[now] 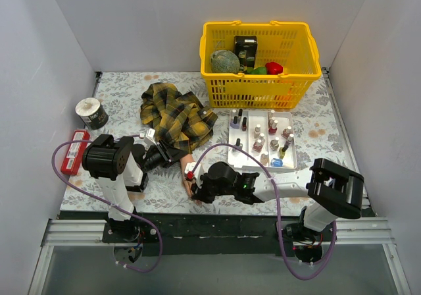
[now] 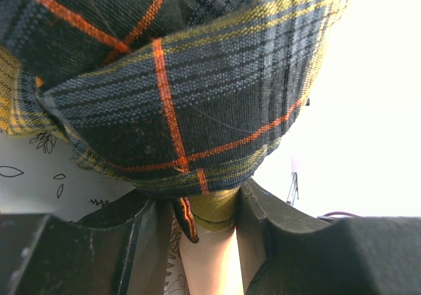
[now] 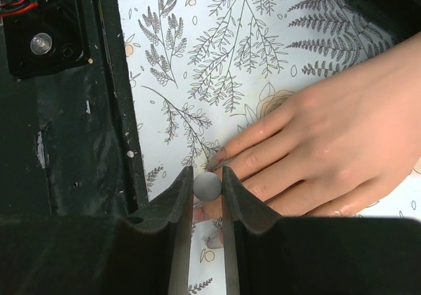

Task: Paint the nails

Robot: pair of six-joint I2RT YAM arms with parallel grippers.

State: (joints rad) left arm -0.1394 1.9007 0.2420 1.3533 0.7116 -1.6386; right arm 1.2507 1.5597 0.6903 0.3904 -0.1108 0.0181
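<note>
if the mannequin wrist (image 2: 209, 265) slips we smear past the nails (image 3: 218, 155): left gripper (image 2: 200, 209) clamps it, right gripper (image 3: 207, 176) pinches probably a brush cap (image 3: 207, 186)

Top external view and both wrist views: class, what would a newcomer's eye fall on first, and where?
The bright yellow basket at the far edge of the table stands out first, with the plaid sleeve bunched to its left. Nearer the arms, the peach mannequin hand lies palm down; the left gripper clamps its wrist and the right gripper pinches a small grey round piece by its fingertips.
</note>
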